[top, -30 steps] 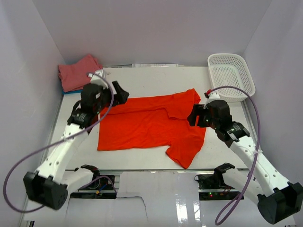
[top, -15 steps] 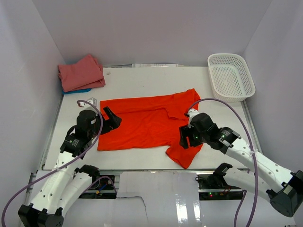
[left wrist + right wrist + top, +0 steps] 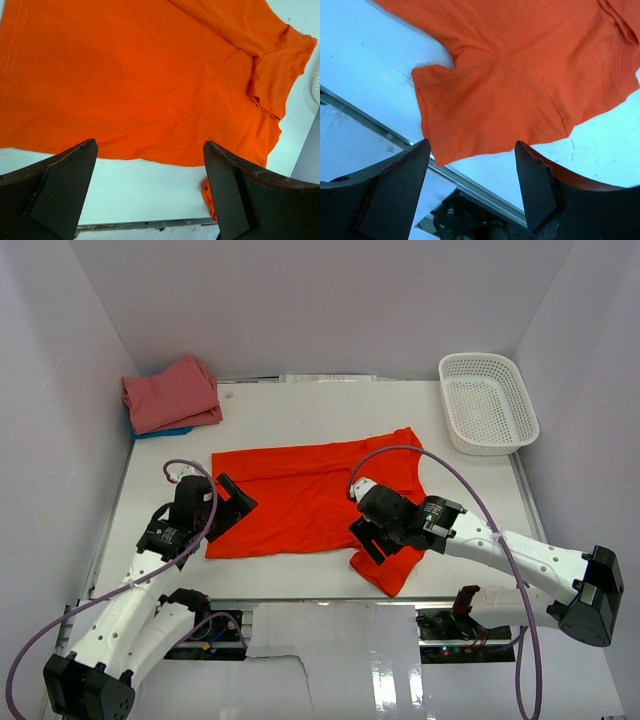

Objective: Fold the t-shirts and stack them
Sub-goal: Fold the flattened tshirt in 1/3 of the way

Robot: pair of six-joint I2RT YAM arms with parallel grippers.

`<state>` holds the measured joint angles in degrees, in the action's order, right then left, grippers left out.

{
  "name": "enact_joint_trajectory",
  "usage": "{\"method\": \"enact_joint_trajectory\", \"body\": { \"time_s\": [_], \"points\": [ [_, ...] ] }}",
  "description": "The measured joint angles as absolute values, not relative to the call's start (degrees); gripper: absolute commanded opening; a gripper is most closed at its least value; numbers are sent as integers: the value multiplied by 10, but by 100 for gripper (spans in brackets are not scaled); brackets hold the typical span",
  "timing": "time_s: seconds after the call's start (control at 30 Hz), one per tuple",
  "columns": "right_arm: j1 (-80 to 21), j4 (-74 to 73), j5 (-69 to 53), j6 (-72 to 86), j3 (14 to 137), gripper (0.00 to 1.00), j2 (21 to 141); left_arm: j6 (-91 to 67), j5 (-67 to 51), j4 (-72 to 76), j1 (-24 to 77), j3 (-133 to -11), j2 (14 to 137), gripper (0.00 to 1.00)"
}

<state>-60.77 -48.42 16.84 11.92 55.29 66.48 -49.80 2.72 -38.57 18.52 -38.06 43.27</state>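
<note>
The bright orange-red t-shirt (image 3: 300,502) lies spread out flat in the middle of the table, one sleeve reaching toward the near edge. My left gripper (image 3: 233,502) is open and empty, hovering over the shirt's near-left hem; the left wrist view shows the shirt (image 3: 140,75) between and beyond the open fingers. My right gripper (image 3: 372,544) is open and empty above the near sleeve (image 3: 510,90). The salmon-pink t-shirt (image 3: 170,392) lies folded at the back left, on top of the blue t-shirt (image 3: 165,432), of which only an edge shows.
A white mesh basket (image 3: 488,400) stands at the back right corner. The table's metal front rail (image 3: 460,185) runs just below the near sleeve. Walls close the table in on the left, the back and the right.
Both arms have drawn back toward the near edge. The left gripper moved from the shirt's far-left corner to its near-left hem. The right gripper moved left to over the near sleeve.
</note>
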Motion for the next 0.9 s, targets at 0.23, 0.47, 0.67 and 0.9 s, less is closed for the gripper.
{"method": "enact_joint_trajectory", "body": {
  "time_s": [0.23,0.47,0.67,0.9],
  "points": [
    [-608,-536,157,89,610,73,710,-598,33,-386,185,-333,443,98],
    [-614,-549,158,93,620,79,726,-643,47,-389,185,-325,444,98],
    [-544,-532,162,88,625,79,738,-646,71,-385,185,-351,513,98],
    [-319,-439,84,82,669,79,799,-564,77,-321,185,-476,653,98]
  ]
}}
